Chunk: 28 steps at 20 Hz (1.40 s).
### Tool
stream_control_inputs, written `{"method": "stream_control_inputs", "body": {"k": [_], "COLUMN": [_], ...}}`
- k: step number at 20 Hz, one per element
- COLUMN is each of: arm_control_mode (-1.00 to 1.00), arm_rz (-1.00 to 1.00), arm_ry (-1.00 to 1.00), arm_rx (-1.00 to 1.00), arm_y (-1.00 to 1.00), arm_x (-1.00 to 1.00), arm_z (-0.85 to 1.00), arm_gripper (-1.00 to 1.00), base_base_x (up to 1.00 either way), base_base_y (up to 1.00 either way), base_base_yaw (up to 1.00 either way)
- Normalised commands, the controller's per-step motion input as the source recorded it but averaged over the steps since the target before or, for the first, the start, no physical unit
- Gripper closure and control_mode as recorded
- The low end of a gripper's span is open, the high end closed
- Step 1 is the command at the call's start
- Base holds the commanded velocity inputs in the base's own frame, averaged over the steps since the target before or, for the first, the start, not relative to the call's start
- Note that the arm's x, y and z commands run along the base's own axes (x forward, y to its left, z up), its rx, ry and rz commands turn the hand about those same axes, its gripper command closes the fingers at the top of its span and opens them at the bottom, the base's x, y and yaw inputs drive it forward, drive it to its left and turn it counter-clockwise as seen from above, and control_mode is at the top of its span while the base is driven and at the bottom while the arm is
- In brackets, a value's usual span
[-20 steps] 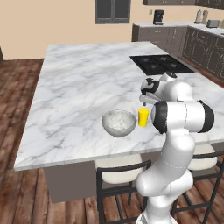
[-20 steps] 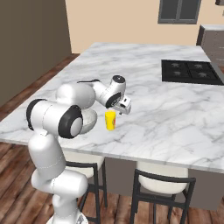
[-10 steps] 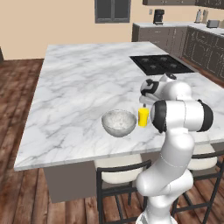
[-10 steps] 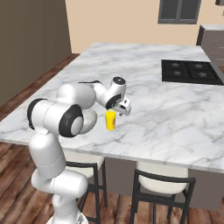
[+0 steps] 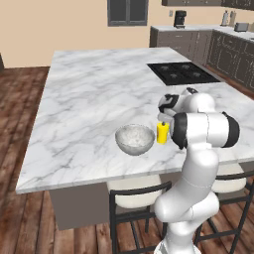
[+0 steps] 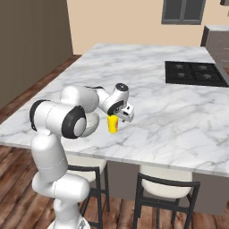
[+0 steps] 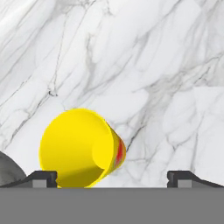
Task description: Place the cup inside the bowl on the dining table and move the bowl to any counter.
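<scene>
Two dark fingertips [image 7: 43, 177] rise at the bottom edge of the hand view, one at lower left and one at lower right, set wide apart with nothing clamped between them, so the gripper [image 7: 113, 178] is released and holds nothing. Its left tip sits in front of the lower edge of the cup [image 7: 81, 146], whose yellow mouth faces the camera in the lower left of that frame; whether the tip touches it cannot be told. In the left base view the gripper [image 5: 163, 110] hangs just above the cup [image 5: 162, 133], a little right of the frame's centre, and in the right base view the gripper [image 6: 123, 112] is just to the right of the cup's top at the middle of the frame.

Standing upright on the dining table [image 5: 94, 94], the cup is just to the right of the bowl [image 5: 134, 139] in the left base view, close but apart. In the right base view the bowl [image 6: 91, 124] is mostly hidden behind the arm's elbow, to the left of the cup. A grey sliver of the bowl [image 7: 8, 168] shows at the lower left corner of the hand view.

Toward the upper right of both base views a black cooktop [image 5: 182, 73] is set into the marble. Dark stools [image 6: 165, 192] stand under the table's near edge
</scene>
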Motion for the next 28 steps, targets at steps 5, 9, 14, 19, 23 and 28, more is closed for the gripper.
{"method": "stream_control_inputs", "body": {"k": [5, 9, 14, 19, 23, 28], "arm_control_mode": [-1.0, -1.0, -1.0, -1.0, -1.0, -1.0], "arm_rz": [0.0, 0.0, 0.0, 0.0, 0.0, 0.0], "arm_ry": [0.0, 0.0, 0.0, 0.0, 0.0, 0.0], "arm_rx": [0.0, 0.0, 0.0, 0.0, 0.0, 0.0], "arm_y": [0.0, 0.0, 0.0, 0.0, 0.0, 0.0], "arm_x": [0.01, 0.16, 0.17, 0.06, 0.0, 0.0], "arm_z": [-0.14, -0.02, 0.0, 0.0, -0.05, -0.07], "arm_gripper": [-1.0, -1.0, -1.0, -1.0, -1.0, -1.0], "base_base_x": [0.0, 0.0, 0.0, 0.0, 0.0, 0.0], "base_base_y": [0.0, 0.0, 0.0, 0.0, 0.0, 0.0], "base_base_yaw": [0.0, 0.0, 0.0, 0.0, 0.0, 0.0]}}
